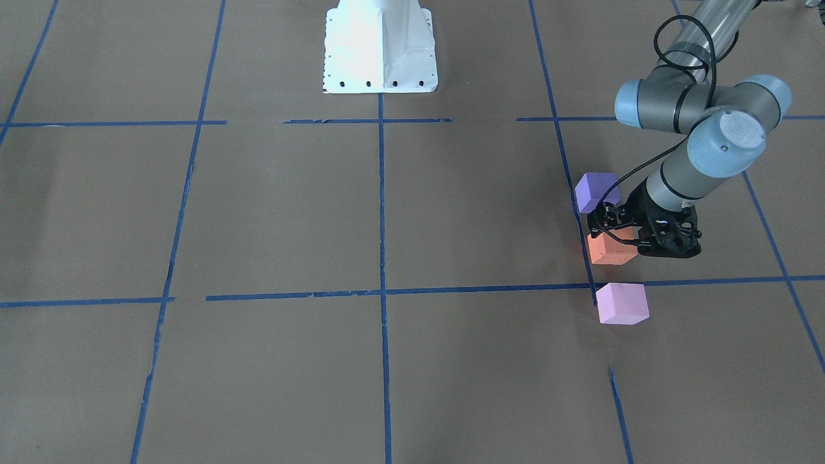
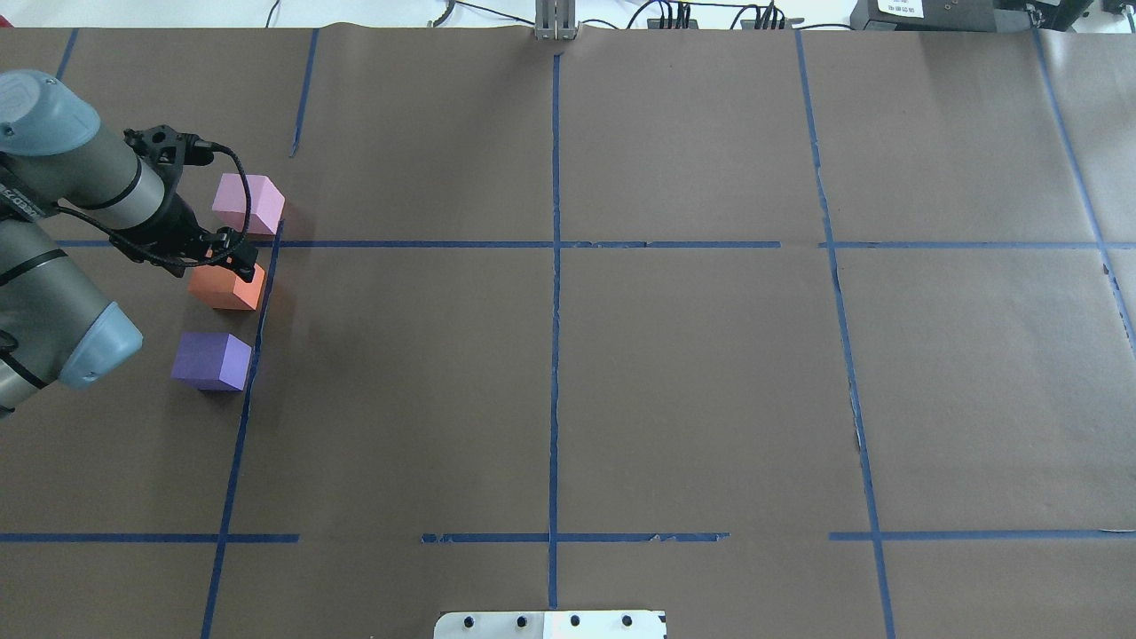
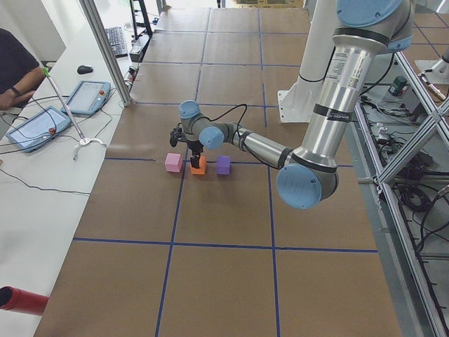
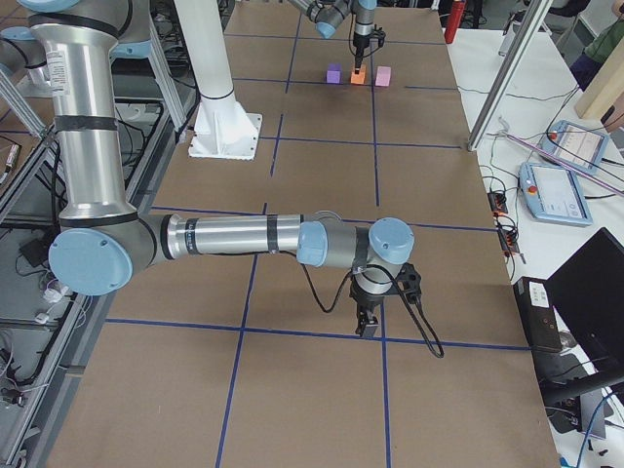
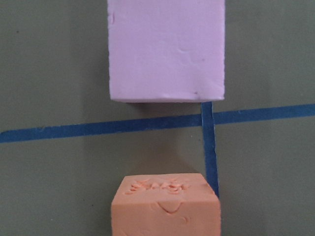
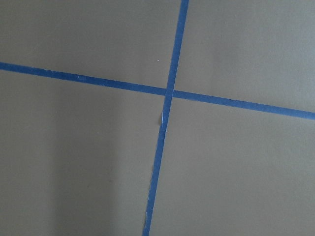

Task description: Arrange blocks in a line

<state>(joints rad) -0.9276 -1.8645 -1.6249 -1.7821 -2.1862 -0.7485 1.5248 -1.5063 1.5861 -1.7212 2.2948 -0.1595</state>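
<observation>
Three blocks stand in a row along a blue tape line on the robot's left: a purple block (image 1: 596,191) (image 2: 211,359), an orange block (image 1: 609,252) (image 2: 222,288) and a pink block (image 1: 622,303) (image 2: 248,202). My left gripper (image 1: 617,233) (image 2: 232,263) points down over the orange block, a finger on each side, and is open above it as it rests on the paper. The left wrist view shows the orange block (image 5: 165,204) at the bottom and the pink block (image 5: 166,49) beyond it. My right gripper (image 4: 369,327) hangs over a tape crossing far from the blocks; I cannot tell its state.
Brown paper with a grid of blue tape lines (image 2: 555,244) covers the table. The white robot base (image 1: 380,48) stands at the robot's edge. A side bench with tablets (image 3: 88,95) and a seated person (image 3: 14,70) lies beyond the table's far edge.
</observation>
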